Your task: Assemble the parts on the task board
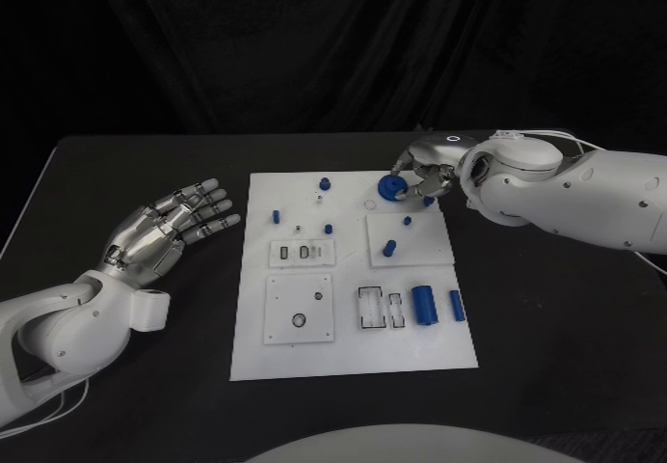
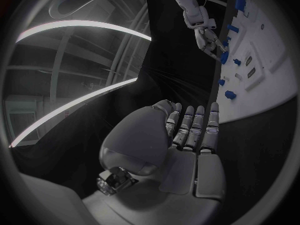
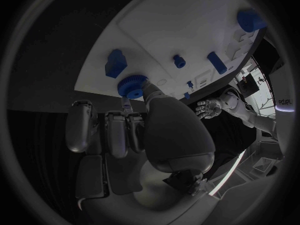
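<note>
At the far edge of the white rectangular task board (image 1: 355,357) on the black worktop (image 1: 556,328), the right hand (image 1: 424,180) pinches a round blue toothed gear part (image 1: 396,187) between its fingers, probably to seat it there. The left hand (image 1: 170,229) rests beside the board, fingers apart, holding nothing.

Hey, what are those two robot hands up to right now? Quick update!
Right robot hand pinching a blue gear at the far edge of the white board. Left robot hand open, beside the board, holding nothing. Nothing blocking.
</note>
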`<act>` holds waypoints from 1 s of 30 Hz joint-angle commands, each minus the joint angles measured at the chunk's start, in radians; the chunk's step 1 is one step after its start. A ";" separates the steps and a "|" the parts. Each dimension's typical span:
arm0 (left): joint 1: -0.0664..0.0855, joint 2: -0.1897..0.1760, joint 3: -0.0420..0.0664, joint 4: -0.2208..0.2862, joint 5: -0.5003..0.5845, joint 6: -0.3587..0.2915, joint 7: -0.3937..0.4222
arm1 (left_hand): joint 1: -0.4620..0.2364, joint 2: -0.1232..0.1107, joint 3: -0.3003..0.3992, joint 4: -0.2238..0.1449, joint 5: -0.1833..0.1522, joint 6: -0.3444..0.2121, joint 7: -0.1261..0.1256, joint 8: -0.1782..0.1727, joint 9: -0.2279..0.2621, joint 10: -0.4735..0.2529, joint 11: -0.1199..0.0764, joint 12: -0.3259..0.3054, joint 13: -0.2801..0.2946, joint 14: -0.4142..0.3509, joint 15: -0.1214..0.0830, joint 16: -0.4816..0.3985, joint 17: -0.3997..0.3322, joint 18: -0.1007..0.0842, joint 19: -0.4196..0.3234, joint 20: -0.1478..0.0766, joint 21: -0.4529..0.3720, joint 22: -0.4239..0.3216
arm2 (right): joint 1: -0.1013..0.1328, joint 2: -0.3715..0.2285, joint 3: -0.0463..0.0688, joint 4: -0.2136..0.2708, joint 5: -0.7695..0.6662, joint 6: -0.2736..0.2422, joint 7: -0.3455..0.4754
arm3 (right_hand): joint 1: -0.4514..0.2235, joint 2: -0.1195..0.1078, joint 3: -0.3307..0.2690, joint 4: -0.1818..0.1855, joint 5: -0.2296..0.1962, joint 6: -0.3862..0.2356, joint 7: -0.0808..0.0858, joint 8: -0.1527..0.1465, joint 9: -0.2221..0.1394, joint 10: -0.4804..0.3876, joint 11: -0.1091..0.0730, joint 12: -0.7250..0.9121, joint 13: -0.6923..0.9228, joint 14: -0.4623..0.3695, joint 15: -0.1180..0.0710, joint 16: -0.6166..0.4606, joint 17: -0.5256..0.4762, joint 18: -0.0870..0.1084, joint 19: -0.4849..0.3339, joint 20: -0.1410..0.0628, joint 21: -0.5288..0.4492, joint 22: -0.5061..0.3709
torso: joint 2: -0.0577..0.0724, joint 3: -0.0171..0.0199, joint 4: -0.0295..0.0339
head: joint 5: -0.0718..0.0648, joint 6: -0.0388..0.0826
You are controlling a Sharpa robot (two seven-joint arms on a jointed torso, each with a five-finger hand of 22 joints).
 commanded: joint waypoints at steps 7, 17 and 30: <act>0.001 0.003 0.001 -0.001 0.003 0.018 0.089 | -0.007 0.001 0.009 -0.001 -0.003 -0.002 0.009 0.003 0.001 0.000 0.005 0.004 -0.001 -0.003 0.006 0.003 -0.001 0.001 -0.008 -0.002 -0.005 -0.002 | -0.014 0.015 -0.001 -0.018 -0.003 -0.002 -0.002 | 0.034 -0.001 0.039 -0.028 0.158 0.103 -0.005 0.038 0.027 -0.002 0.001 -0.010 0.179 0.057 0.005 -0.014 0.192 0.015 -0.012 -0.001 -0.016 0.068 | 0.001 0.0004 0.0026 | -0.003 -0.003; 0.001 0.004 0.001 -0.004 0.003 0.020 0.085 | -0.007 0.000 0.013 -0.001 -0.004 -0.004 0.010 0.003 0.001 0.000 0.006 0.004 -0.001 -0.004 0.007 0.003 -0.001 0.001 -0.008 -0.002 -0.005 -0.002 | -0.017 0.012 -0.001 -0.008 -0.003 -0.061 0.028 | 0.021 -0.005 0.075 -0.048 0.294 0.192 -0.032 0.131 0.122 0.002 -0.019 -0.012 0.183 0.060 -0.012 -0.014 0.198 0.014 -0.006 -0.016 -0.020 0.077 | 0.001 0.0002 0.0019 | 0.000 -0.005; 0.000 0.001 0.001 -0.007 0.003 0.021 0.082 | -0.008 -0.001 0.016 -0.001 -0.004 -0.004 0.011 0.002 0.001 -0.001 0.007 0.004 -0.001 -0.006 0.007 0.002 -0.002 0.000 -0.008 -0.002 -0.005 -0.002 | 0.004 -0.002 -0.001 0.089 -0.003 -0.139 0.052 | 0.009 -0.020 0.110 -0.072 0.352 0.208 -0.042 0.227 0.230 0.025 -0.019 -0.007 0.199 0.071 -0.015 -0.006 0.213 0.008 0.014 -0.021 -0.008 0.098 | 0.001 -0.0002 0.0006 | 0.012 -0.005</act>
